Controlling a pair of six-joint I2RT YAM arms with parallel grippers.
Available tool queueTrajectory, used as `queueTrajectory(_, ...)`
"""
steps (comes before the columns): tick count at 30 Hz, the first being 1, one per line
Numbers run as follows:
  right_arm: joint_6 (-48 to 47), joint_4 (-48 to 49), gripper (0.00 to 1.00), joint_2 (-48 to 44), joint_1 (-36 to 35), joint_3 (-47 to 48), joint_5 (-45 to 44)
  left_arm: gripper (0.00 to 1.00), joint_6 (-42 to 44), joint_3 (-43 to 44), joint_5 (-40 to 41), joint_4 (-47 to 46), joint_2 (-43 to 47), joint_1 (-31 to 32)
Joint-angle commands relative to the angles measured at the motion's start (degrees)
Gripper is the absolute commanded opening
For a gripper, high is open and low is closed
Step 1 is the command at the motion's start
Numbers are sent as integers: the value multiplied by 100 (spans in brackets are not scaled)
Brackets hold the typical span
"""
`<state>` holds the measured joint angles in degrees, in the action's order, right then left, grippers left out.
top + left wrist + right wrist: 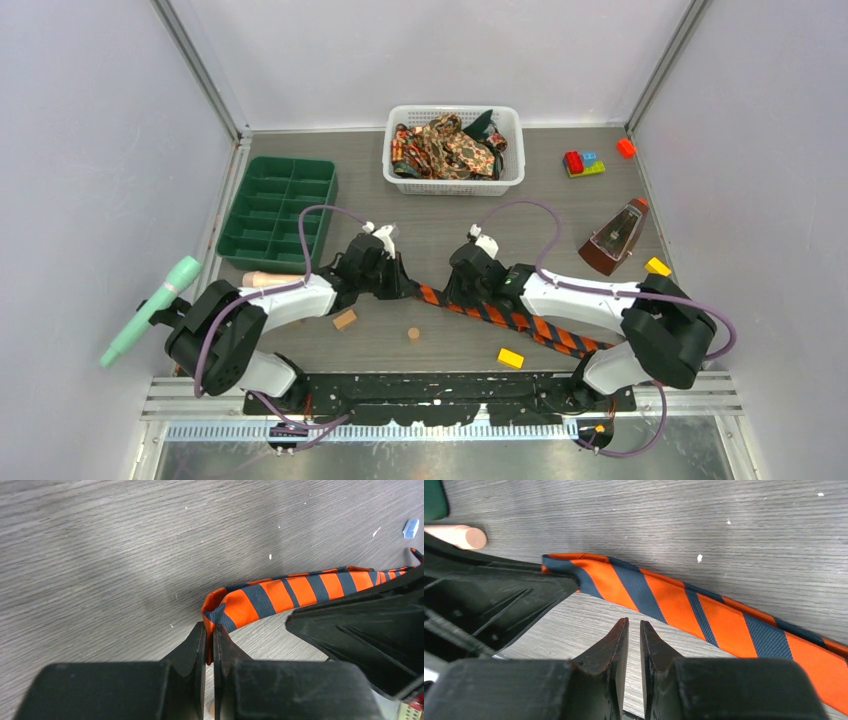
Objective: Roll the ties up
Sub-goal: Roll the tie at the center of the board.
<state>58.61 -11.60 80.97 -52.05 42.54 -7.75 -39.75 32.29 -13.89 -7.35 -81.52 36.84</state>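
Left gripper was clamped on the folded tip of the orange-striped tie, which lay flat on the table between both arms, not yet rolled. Right gripper hovered just beside it, jaws barely apart, empty. Other ties lay heaped in the basket, unrolled

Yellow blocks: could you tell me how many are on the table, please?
2. One yellow block lies near the front, beside the striped tie; the other right of the metronome. Arms may hide more.
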Motion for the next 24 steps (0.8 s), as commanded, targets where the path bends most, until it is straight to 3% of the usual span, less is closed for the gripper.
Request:
queueTrajectory(1,30,312,18,221,-50,243,-20,0,337,274,336,487,299,71)
queueTrajectory(8,45,943,1,631,-59,352,319,0,371,337,353,553,258,116)
queueTrajectory(24,151,1240,1,1299,-68,627,387,0,388,401,420,590,222,143)
